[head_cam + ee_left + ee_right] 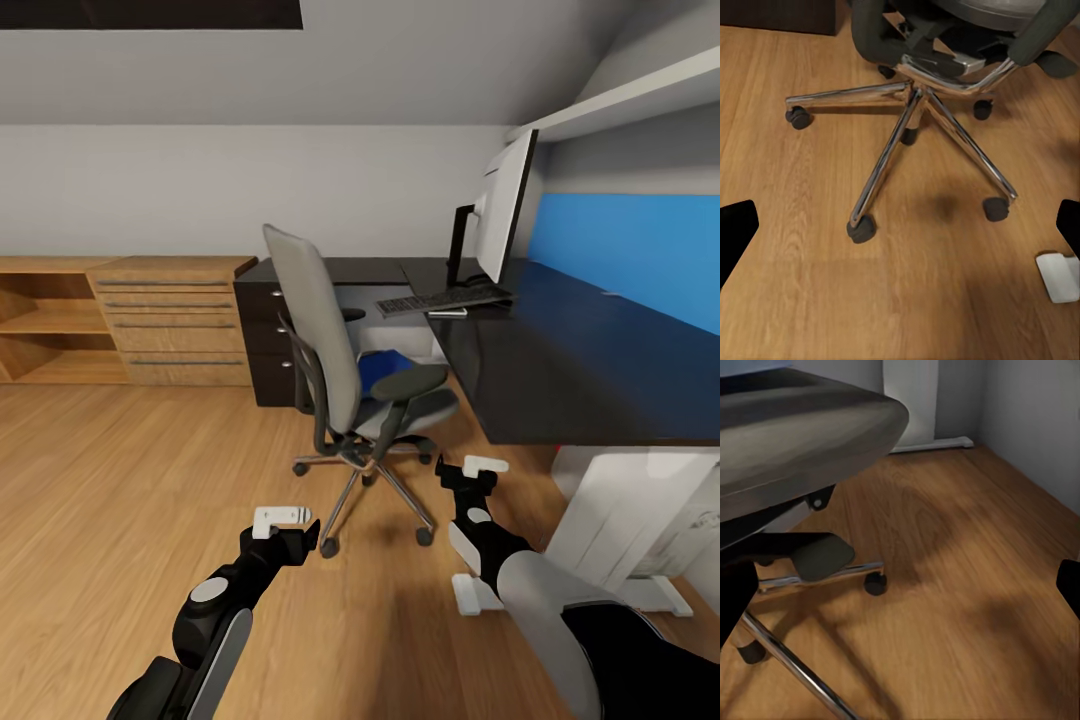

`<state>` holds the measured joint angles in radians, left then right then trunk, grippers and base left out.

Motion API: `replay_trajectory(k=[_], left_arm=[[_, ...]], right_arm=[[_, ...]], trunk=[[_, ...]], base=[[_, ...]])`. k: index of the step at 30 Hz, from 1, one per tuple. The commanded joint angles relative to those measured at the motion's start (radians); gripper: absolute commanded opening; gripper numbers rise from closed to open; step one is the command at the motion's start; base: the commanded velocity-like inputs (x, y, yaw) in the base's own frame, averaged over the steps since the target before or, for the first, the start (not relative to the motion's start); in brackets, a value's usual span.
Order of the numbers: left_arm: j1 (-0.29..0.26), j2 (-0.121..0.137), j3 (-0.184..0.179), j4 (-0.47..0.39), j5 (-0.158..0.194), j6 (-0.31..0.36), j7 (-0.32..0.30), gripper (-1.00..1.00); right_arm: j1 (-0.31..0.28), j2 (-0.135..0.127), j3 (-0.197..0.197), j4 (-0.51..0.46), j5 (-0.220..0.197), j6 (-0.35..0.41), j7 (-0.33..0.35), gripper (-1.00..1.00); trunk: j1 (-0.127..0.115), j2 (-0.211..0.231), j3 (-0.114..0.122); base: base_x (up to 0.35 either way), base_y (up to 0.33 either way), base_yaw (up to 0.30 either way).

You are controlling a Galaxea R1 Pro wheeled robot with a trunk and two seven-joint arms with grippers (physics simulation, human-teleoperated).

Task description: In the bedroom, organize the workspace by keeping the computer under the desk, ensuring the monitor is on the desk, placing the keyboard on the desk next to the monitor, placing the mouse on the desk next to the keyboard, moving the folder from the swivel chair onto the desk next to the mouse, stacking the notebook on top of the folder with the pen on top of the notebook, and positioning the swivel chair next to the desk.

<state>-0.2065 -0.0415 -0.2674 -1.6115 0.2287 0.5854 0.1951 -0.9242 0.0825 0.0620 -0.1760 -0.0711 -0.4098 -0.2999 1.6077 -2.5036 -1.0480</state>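
Grey swivel chair (345, 370) stands on the wood floor (120, 480) just beyond both claws, its side turned to the robot. Left arm reaches forward and low; left gripper (285, 528) hangs above the floor with fingers spread wide and empty, the chrome star base (907, 112) just ahead of it. Right arm, elbow bent, stretches forward beside the chair seat; right gripper (478, 470) likewise wide and empty, near the black armrest (408, 382). Blue folder (378, 368) lies on the seat past that claw. Further on, the black desk (560, 370) carries the monitor (505, 205) and keyboard (443, 299).
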Motion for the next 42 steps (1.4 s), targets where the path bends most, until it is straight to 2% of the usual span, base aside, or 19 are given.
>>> replay_trajectory(k=[1,10,21,42], left_arm=[[-0.001,0.000,-0.001,-0.001,0.011,0.004,0.009,1.00],[-0.001,0.000,0.000,-0.001,0.011,0.005,0.009,1.00],[-0.001,0.000,0.000,-0.001,0.011,0.005,0.009,1.00],[-0.001,0.000,0.000,0.000,0.011,0.005,0.009,1.00]], right_arm=[[-0.001,0.000,0.007,0.001,-0.007,-0.004,-0.004,1.00],[-0.001,0.003,0.007,0.002,-0.008,-0.006,-0.005,1.00],[-0.001,0.003,0.007,0.003,-0.009,-0.006,-0.004,1.00],[0.000,0.004,0.007,0.003,-0.009,-0.006,-0.005,1.00]], trunk=[[0.000,0.000,-0.001],[0.000,0.000,-0.001],[0.000,0.000,-0.001],[0.000,0.000,-0.001]], base=[[0.089,0.000,0.000],[0.060,0.000,0.000],[0.193,0.000,0.000],[0.042,0.022,0.002]])
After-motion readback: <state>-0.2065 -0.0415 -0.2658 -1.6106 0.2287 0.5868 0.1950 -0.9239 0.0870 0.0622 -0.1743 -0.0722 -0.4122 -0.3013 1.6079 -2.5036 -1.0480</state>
